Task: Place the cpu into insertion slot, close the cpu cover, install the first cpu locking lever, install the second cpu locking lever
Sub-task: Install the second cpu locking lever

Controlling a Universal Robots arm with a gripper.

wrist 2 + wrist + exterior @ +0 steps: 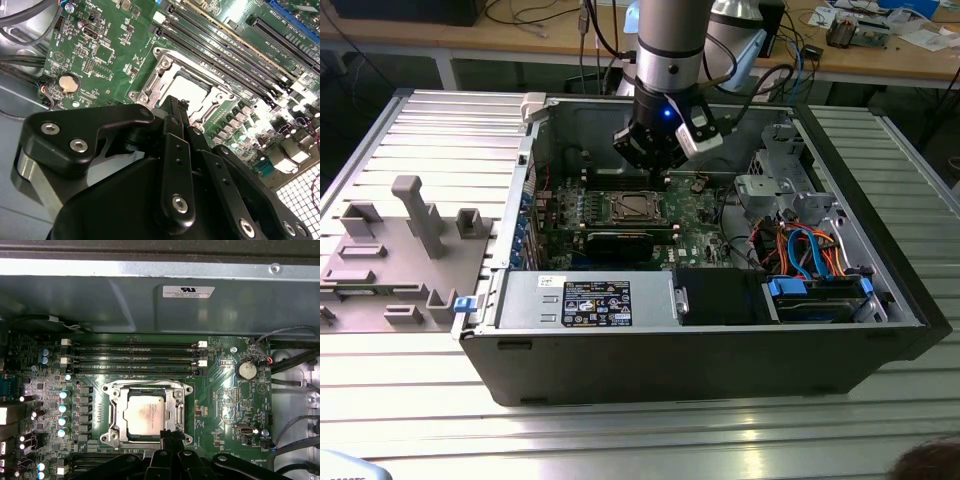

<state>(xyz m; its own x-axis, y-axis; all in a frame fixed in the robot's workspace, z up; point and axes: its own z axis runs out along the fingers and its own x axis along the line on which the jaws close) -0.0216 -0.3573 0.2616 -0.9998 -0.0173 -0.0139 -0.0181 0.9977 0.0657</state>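
An open computer case (700,340) lies on its side on a ribbed metal table (620,440), seen in the exterior view. At the exterior view's left, a grey fixture with upright blocks (410,245) sits on the table beside the case. Inside the case, a silver power supply with a label (590,300) lies along the near wall, and behind it is the green motherboard (695,215). Near the board's middle sits the cpu (637,207), lying flat in the insertion slot (616,197) with the cpu cover (653,199) closed down around it. The robot arm (670,50) reaches down from above, its gripper (660,160) hanging just over the far edge of the socket. At the exterior view's right, orange and blue cables (800,250) run to the drive bays.

In the first wrist view, the cpu (145,413) shows its dull silver top through the window of the cpu cover (176,412), which lies flat over the insertion slot (114,389), with long memory slots (135,352) beyond and a coin battery (246,370) off to the side. The gripper (170,436) has its black fingers pressed together, holding nothing, tips at the edge of the metal frame. The second wrist view shows the same closed fingertips (176,107) just beside the cpu cover (159,80).
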